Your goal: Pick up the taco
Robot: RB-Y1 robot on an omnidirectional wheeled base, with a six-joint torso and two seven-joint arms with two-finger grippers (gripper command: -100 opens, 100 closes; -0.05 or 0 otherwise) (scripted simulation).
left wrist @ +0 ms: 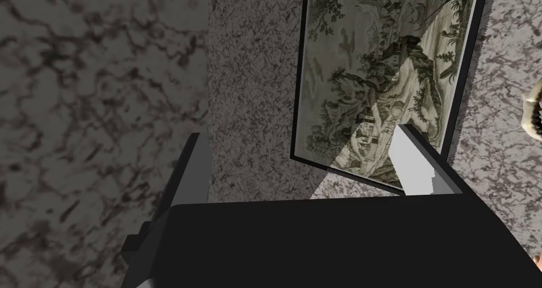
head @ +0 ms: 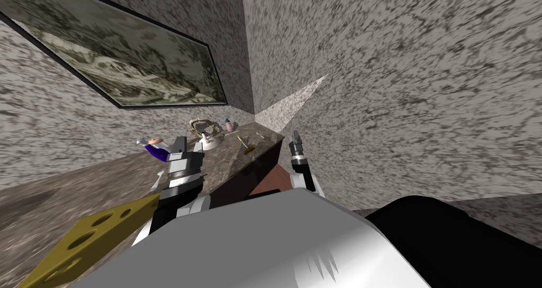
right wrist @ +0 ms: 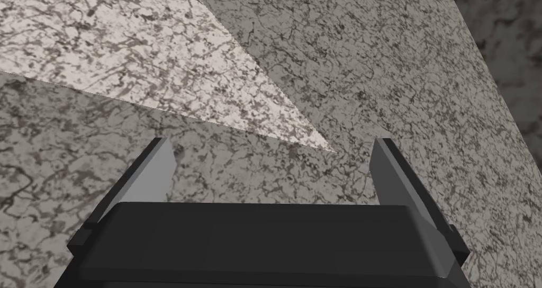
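The taco (head: pixel 204 125) is a pale tan curved shell lying near the back of the dark marbled counter (head: pixel 233 165), close to the wall. Its edge also peeks in beside my left hand as the taco (left wrist: pixel 532 115). My left gripper (head: pixel 180 142) hovers over the counter a little short of the taco and to its left, fingers open and nothing between them; the left gripper (left wrist: pixel 304 163) faces the wall and a framed picture. My right gripper (head: pixel 296 137) hangs off the counter's right end by the wall; the right gripper (right wrist: pixel 270 163) is open and empty.
A white round object (head: pixel 209 143) sits just in front of the taco, with a blue and white item (head: pixel 153 148) to its left. A small bottle (head: pixel 228 124) and a yellow tool (head: pixel 244 142) lie further right. A yellow cheese wedge (head: pixel 90 242) rests near me. A framed picture (head: pixel 122 62) hangs above.
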